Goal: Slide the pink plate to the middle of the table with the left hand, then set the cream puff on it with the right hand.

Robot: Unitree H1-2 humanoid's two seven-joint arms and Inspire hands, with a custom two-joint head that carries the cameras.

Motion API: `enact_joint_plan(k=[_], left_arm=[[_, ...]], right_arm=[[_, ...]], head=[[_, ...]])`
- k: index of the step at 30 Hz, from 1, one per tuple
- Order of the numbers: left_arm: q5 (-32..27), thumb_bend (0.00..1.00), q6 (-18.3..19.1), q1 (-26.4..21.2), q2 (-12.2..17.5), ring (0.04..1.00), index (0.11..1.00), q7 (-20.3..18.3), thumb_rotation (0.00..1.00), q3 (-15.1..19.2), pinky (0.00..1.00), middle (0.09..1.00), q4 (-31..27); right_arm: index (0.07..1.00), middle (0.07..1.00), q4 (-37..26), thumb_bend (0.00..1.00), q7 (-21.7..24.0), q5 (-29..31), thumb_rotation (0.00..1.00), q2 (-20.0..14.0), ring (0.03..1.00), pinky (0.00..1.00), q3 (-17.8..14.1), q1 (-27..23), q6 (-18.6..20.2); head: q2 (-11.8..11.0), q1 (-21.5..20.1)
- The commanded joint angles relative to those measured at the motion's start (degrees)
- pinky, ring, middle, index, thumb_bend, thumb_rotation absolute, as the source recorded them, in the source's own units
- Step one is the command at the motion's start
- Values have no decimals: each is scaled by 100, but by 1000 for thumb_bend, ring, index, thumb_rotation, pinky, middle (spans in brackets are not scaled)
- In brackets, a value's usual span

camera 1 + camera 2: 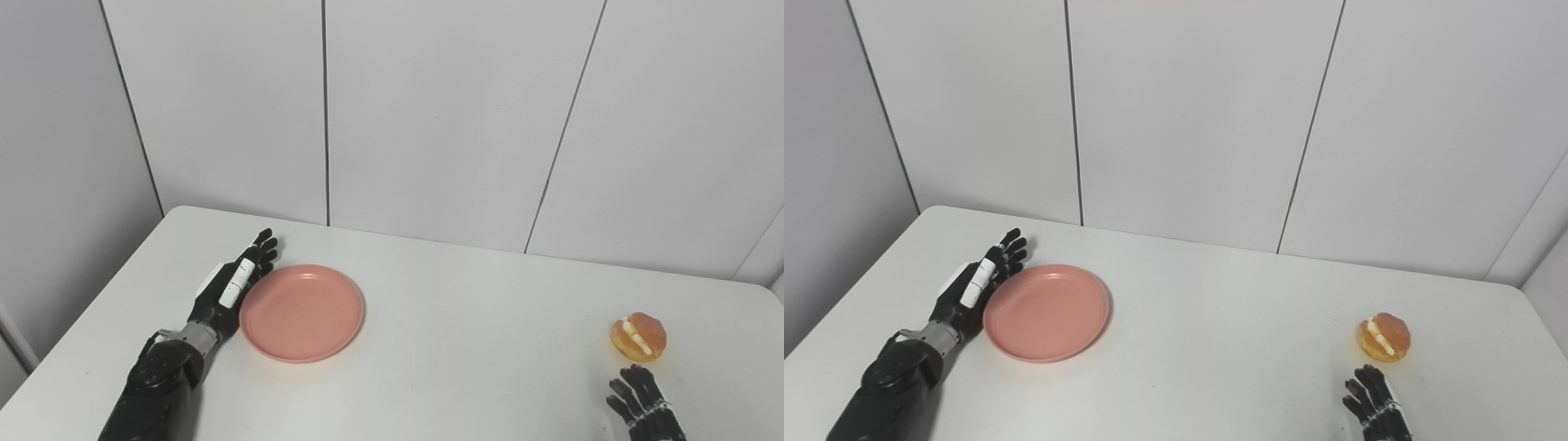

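The pink plate (301,312) lies flat and bare on the white worktop (453,343), on its left half, short of the middle. Against the plate's left rim stands the left hand (236,283), edge-on to the worktop with fingers straight and together, pointing away from the robot; it touches or all but touches the rim and grasps nothing, its fingers released. Far to the right of the plate, near the worktop's right edge, sits the cream puff (638,336), a golden bun split by a band of cream. Just nearer the robot than the puff, apart from it, is the right hand (1373,401), fingers spread and holding nothing. The right eye view shows more of the worktop's right edge beyond the puff; the left eye view shows more of the worktop's left edge
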Motion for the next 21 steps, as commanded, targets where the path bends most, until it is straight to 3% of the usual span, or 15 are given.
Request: enact_joint_plan(k=[1, 13, 21], left_arm=[[-54, 1000, 123, -66, -135, 1000, 1000, -118, 843, -78, 1000, 1000, -229], [161, 1000, 570, -6, -389, 1000, 1000, 132, 889, -270, 990, 998, -638], [262, 1000, 611, -35, -588, 997, 1000, 269, 905, -407, 964, 989, -640]], right_arm=[[891, 904, 534, 814, -1, -26, 922, -54, 877, 865, -41, 145, 121], [896, 911, 513, 805, 3, -42, 926, -36, 884, 876, -15, 146, 134], [893, 907, 483, 811, -18, -88, 926, -8, 879, 864, 5, 147, 132]], head=[[11, -2], [33, -36], [59, -76]])
